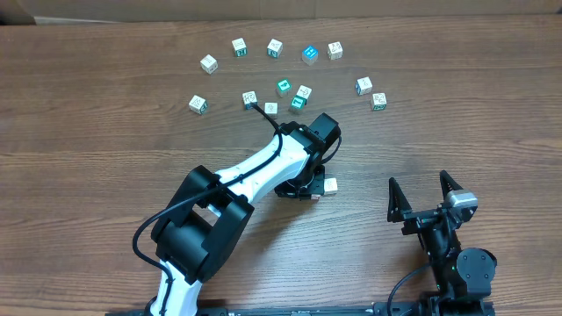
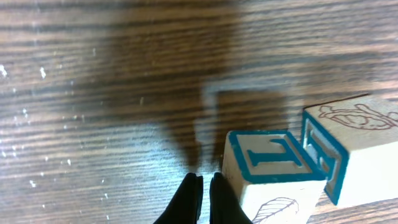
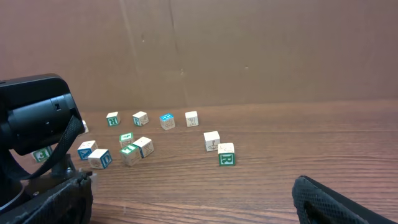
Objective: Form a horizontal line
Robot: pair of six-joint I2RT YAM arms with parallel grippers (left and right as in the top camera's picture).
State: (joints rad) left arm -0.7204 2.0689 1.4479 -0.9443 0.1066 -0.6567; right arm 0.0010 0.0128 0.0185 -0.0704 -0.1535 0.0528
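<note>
The left tool has its fingers pressed together and holds nothing; its tips stand just beside one end of the horizontal line, of which only two touching cubes are visible. The right tool is wide open and empty, well apart from the line. Loose cubes lie scattered on the counter beyond the line.

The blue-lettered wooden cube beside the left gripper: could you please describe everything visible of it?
The pale wooden cube has a blue frame and blue letter, I or T, on top, and a leaf-like line drawing on its near side. It sits flat on the brown wood-grain table, one side against a second cube, beside the shut left gripper; contact there is unclear.
</note>
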